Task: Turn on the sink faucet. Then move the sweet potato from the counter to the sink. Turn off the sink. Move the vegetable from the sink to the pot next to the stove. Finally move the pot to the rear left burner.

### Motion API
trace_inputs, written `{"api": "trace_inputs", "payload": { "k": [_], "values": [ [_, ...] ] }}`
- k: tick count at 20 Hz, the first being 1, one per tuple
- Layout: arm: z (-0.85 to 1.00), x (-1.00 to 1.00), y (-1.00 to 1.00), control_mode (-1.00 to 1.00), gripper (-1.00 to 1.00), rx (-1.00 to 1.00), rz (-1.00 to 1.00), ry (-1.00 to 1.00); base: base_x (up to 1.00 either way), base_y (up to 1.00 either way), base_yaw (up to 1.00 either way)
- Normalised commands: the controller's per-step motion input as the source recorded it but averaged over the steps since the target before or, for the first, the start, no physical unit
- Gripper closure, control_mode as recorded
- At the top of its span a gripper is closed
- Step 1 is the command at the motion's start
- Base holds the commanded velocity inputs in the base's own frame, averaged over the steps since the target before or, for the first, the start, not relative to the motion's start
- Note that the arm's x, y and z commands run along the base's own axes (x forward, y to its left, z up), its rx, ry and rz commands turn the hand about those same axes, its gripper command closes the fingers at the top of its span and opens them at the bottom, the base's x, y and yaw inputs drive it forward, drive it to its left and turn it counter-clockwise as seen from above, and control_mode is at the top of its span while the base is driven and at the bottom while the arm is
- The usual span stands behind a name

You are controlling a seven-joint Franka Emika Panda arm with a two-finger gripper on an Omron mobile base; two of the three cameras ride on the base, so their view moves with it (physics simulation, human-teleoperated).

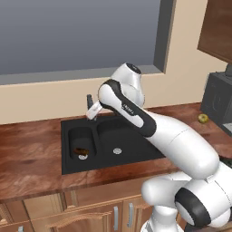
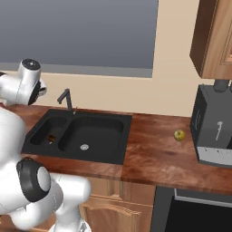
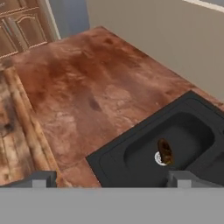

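The sweet potato (image 1: pixel 82 150) (image 2: pixel 51 137) (image 3: pixel 165 151), a dark brown tuber, lies over the drain in the small left basin of the black sink (image 1: pixel 131 156) (image 2: pixel 113 156) (image 3: pixel 109 154). The dark faucet (image 1: pixel 89 99) (image 2: pixel 67 97) stands at the sink's back rim, and I see no water running from it. My gripper (image 3: pixel 109 181) is open with nothing between its fingers. It hangs above the sink's left part and looks down at the small basin. In the left base view my wrist (image 1: pixel 94 110) sits right beside the faucet. The pot and the stove are out of view.
Brown wooden counter (image 1: pixel 31 149) (image 2: pixel 158 158) (image 3: pixel 87 87) surrounds the sink. A small yellow-green fruit (image 1: pixel 203 118) (image 2: pixel 179 134) lies on the counter to the right. A dark coffee machine (image 1: pixel 217 102) (image 2: pixel 213 131) stands further right, under a wall cabinet (image 2: pixel 213 36).
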Motion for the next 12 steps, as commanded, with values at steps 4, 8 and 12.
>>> {"api": "trace_inputs", "payload": {
  "k": [4,8,12],
  "values": [
    [-0.42,-0.03,0.44,-1.0,-1.0,-0.12,-0.08,0.14,0.0,0.0,0.0],
    [-0.44,0.0,0.1,-1.0,-1.0,-0.09,-0.01,0.04,0.0,0.0,0.0],
    [-0.44,0.05,0.05,-1.0,-1.0,-0.1,0.0,0.0,0.0,0.0,0.0]
  ]
}}
